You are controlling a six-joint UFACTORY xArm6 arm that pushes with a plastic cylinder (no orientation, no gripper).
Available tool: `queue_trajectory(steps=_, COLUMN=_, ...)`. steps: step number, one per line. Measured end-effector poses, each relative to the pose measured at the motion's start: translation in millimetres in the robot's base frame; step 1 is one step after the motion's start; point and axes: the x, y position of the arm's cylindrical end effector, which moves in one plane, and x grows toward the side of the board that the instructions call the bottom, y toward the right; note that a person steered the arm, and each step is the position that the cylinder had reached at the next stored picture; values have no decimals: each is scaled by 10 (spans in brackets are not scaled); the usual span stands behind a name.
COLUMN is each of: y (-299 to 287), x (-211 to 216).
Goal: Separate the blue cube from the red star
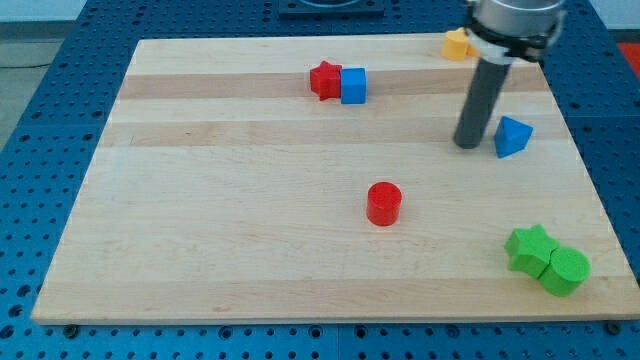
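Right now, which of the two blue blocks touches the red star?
The blue cube, pressed against the red star near the view's top. The blue triangular block sits apart, beside my tip.

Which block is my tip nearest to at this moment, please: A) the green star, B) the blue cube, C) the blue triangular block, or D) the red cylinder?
C: my tip stands just to the view's left of the blue triangular block, with a small gap between them, while the blue cube, red cylinder and green star all lie much farther off.

Red cylinder (pixel 383 203), blue triangle (pixel 512 136), green star (pixel 529 248)
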Motion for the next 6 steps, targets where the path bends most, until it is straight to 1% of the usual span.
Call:
queue_trajectory(steps=1, y=-50, x=-474)
queue_trajectory(steps=2, y=-374, x=-1086)
queue_trajectory(steps=3, y=-951, x=-1419)
queue_trajectory(steps=4, y=-1464, x=-1436)
queue_trajectory(steps=5, y=-1626, x=-1246)
queue_trajectory(steps=6, y=-1480, x=-1040)
